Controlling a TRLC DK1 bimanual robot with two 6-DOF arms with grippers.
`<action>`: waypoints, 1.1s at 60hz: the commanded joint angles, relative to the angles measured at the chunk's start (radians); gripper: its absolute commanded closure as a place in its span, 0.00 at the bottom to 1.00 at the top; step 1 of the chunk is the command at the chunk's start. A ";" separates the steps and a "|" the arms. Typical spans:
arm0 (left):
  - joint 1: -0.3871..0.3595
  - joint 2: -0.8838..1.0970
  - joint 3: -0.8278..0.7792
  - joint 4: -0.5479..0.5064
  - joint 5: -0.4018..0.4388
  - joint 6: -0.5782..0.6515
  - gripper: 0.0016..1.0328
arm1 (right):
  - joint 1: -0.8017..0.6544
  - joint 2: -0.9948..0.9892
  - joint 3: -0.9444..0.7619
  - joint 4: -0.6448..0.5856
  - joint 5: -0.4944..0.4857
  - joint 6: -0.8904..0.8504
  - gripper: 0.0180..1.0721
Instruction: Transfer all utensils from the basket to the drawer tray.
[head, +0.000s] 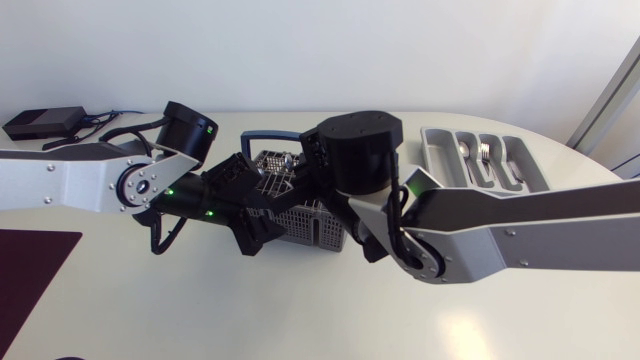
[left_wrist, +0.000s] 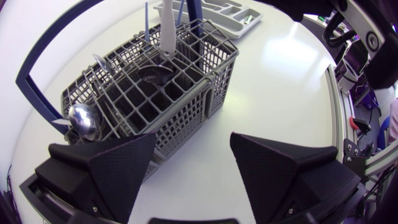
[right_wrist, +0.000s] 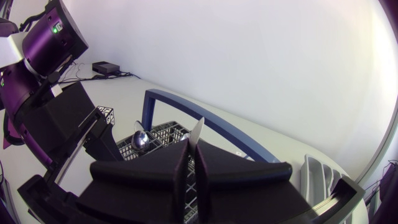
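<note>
Gleaming spoon (left_wrist: 152, 76) stands in grey lattice basket (left_wrist: 186, 118) (blue handle (right_wrist: 211, 121)).

Mid-frame, the right tool (right_wrist: 191, 152) pinched a pale utensil (right_wrist: 199, 127) above the basket (right_wrist: 163, 132); the left tool (right_wrist: 92, 138) stood beside it.

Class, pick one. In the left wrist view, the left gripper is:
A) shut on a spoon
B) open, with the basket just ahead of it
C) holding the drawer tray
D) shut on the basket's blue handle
B: the left gripper has its fingers wide apart and grips nothing, and the grey basket stands just ahead of them.
</note>
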 joint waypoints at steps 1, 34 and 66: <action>-0.010 0.007 -0.010 0.006 0.012 -0.010 0.19 | 0.008 0.001 -0.013 0.004 0.023 -0.018 0.94; -0.010 0.002 -0.008 0.000 0.010 -0.010 0.19 | 0.013 -0.145 -0.039 -0.007 -0.071 -0.048 0.94; -0.014 -0.045 0.039 -0.103 0.001 -0.010 0.19 | -0.351 -0.426 0.022 -0.663 -0.792 -0.216 0.94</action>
